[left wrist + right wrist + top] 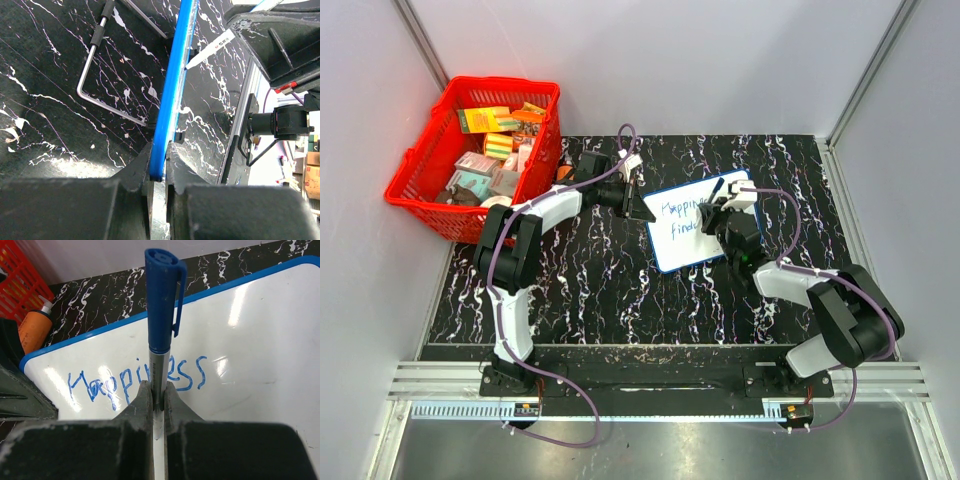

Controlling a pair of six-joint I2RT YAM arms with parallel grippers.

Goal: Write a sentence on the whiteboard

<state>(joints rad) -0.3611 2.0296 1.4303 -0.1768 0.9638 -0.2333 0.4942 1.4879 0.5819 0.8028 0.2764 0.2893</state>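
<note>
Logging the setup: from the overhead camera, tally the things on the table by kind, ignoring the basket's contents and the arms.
whiteboard: 1
blue marker: 1
red basket: 1
orange bottle: 1
Total: 4

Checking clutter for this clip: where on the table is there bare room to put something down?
Bare black marbled tabletop lies in the strip between its near edge and the blue-rimmed whiteboard, and at the far right corner beyond it. Crowded: between the red plastic basket and the board, where the left claw and an orange bottle sit.
</note>
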